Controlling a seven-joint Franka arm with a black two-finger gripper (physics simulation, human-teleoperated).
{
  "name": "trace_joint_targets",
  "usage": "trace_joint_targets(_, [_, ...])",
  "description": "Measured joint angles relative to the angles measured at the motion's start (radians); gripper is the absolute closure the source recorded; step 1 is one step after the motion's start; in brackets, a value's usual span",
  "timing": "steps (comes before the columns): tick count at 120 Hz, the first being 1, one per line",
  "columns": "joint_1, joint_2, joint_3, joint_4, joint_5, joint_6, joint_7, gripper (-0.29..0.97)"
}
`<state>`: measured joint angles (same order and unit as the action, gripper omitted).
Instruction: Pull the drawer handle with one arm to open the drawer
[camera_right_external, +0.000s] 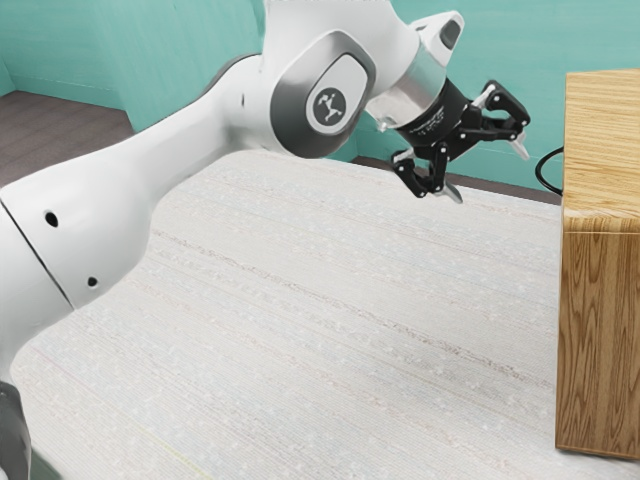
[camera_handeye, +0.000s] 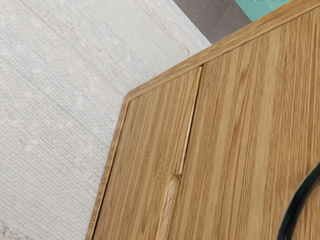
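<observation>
Counter (camera_right_external: 300, 330) carries a wooden drawer cabinet (camera_right_external: 600, 300) at the exterior view's right. Its thin black loop handle (camera_right_external: 547, 170), likely rigid, is the sensible hold. Pincer (camera_right_external: 488, 170) hangs near it, fingers apart, empty.

The table (camera_right_external: 300, 330) has a pale, whitish top with a fine woven grain and faint long streaks running across it; it spreads over most of the scene, from the near edge to the far side; beyond its far edge, at the exterior view's left, lies a dark grey-brown floor (camera_right_external: 60, 125); a teal wall (camera_right_external: 150, 50) rises behind the floor, with a corner fold at the far left; the wrist view shows the same pale top meeting a strip of dark floor.
</observation>
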<state>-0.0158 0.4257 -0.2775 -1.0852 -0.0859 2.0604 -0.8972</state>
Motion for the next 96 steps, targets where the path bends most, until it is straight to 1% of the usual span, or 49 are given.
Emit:
trace_joint_targets(40, [-0.013, 0.022, -0.018, -0.002, 0.0, 0.067, -0.014, 0.01])
trace_joint_targets(77, [-0.02, 0.025, -0.02, -0.012, 0.001, 0.095, -0.023, 0.01])
trace_joint_targets(96, [-0.021, 0.015, -0.019, -0.043, 0.001, 0.102, -0.028, 0.01])
